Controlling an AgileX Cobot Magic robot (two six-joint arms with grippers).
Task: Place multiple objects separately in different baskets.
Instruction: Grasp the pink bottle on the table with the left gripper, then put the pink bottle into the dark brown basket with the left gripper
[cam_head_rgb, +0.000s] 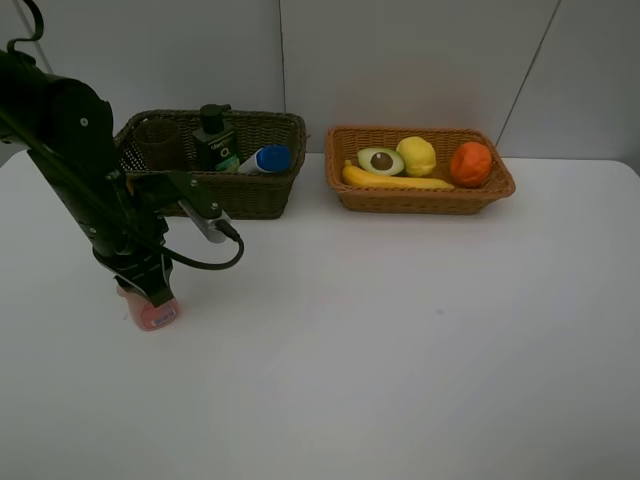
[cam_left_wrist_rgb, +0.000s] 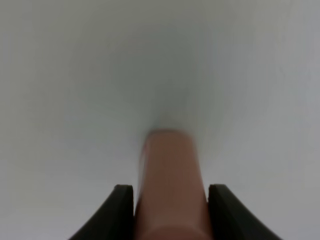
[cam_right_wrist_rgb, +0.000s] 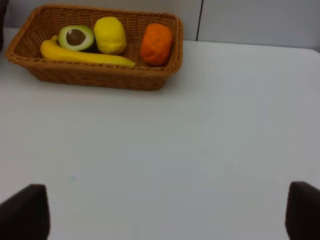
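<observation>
My left gripper (cam_head_rgb: 146, 290) points down at the table's left side, shut on the small pink bottle (cam_head_rgb: 152, 314). In the left wrist view both fingers (cam_left_wrist_rgb: 122, 210) press against the bottle's sides (cam_left_wrist_rgb: 170, 185). The dark basket (cam_head_rgb: 250, 197) holds the translucent cup (cam_head_rgb: 160, 143), the green pump bottle (cam_head_rgb: 215, 140) and the white blue-capped bottle (cam_head_rgb: 265, 159). The light basket (cam_head_rgb: 420, 199) holds the banana (cam_head_rgb: 400, 181), avocado half (cam_head_rgb: 380, 160), lemon (cam_head_rgb: 417, 155) and orange (cam_head_rgb: 471, 164). My right gripper (cam_right_wrist_rgb: 160, 215) is open and empty over bare table, with the light basket (cam_right_wrist_rgb: 100, 80) ahead of it.
Both baskets stand side by side at the back of the white table (cam_head_rgb: 400, 350), near the wall. A black cable (cam_head_rgb: 215, 262) loops off the left arm beside the dark basket's front.
</observation>
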